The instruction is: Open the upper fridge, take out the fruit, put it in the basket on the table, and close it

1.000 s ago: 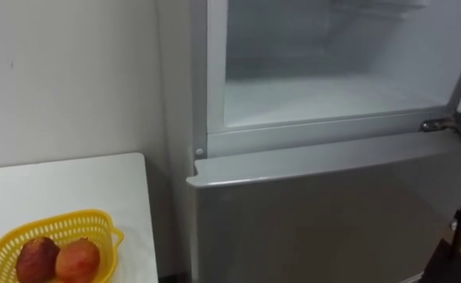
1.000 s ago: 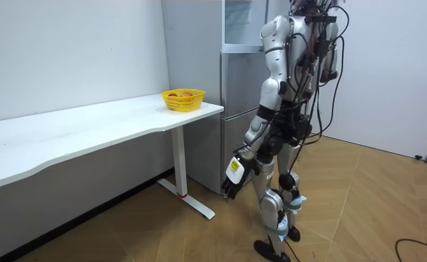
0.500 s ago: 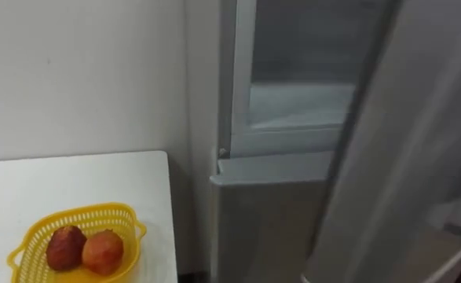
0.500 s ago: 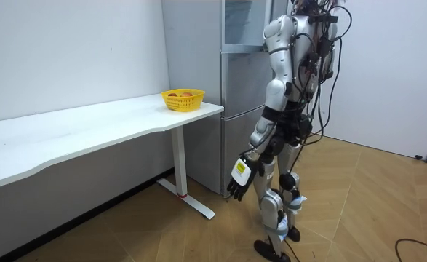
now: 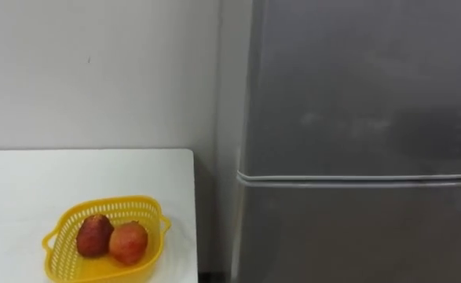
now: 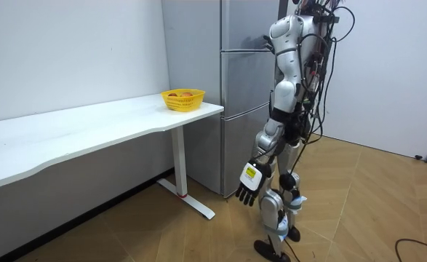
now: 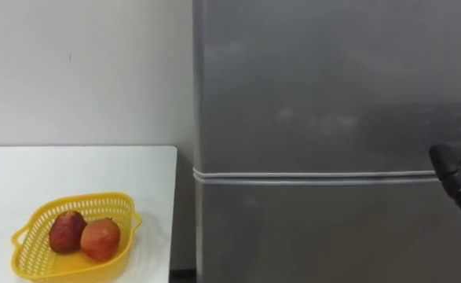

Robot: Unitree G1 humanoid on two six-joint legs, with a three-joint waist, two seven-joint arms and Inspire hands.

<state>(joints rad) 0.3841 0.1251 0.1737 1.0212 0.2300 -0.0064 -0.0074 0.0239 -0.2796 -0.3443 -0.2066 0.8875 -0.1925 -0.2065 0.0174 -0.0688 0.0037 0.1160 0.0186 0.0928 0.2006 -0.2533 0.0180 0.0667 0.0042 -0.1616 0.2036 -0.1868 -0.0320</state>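
Upper door [image 5: 364, 86] shut, seal probably stiff, I'd hook its edge. Left hand [image 6: 249, 182] fingers loose; right hand [image 7: 456, 177], can't tell.

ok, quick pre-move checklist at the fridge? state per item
1. Upper fridge door fully shut: ok.
2. Lower fridge door shut: ok.
3. Yellow basket sits well on the table, near its fridge-side end, with two fruits inside: ok.
4. Left hand empty, fingers relaxed, hanging by the thigh: ok.
5. Right hand in front of the fridge at the seam between the doors, free of the door: cannot tell.
6. Right hand empty: cannot tell.
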